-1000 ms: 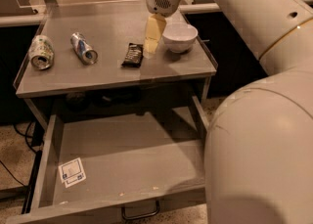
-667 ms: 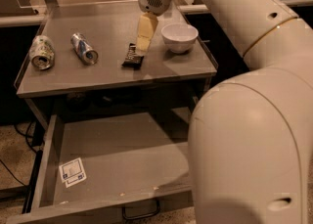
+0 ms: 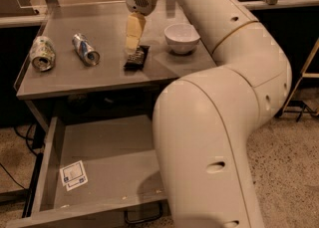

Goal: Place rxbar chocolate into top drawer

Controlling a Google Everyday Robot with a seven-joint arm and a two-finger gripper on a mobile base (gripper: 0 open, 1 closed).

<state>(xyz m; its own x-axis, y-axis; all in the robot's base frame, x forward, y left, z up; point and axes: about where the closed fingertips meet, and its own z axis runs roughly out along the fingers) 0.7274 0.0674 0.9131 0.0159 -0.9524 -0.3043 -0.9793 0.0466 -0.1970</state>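
Here's the grey metal table (image 3: 99, 80), flat top with a low raised rim along its edges, and four things sitting on it. The white bowl (image 3: 182, 38) stands upright toward the right side, so take that as the marker. Just left of the bowl lies the rxbar chocolate (image 3: 137, 58), dark wrapper, flat on the surface, apart from the bowl. Further left of the bowl, a crushed silver can (image 3: 85, 49) lies on its side. Furthest left from the bowl, near the table's edge, a second crushed can (image 3: 42, 53), also on its side. The gripper (image 3: 132, 48) points down left of the bowl, right at the bar's far end.
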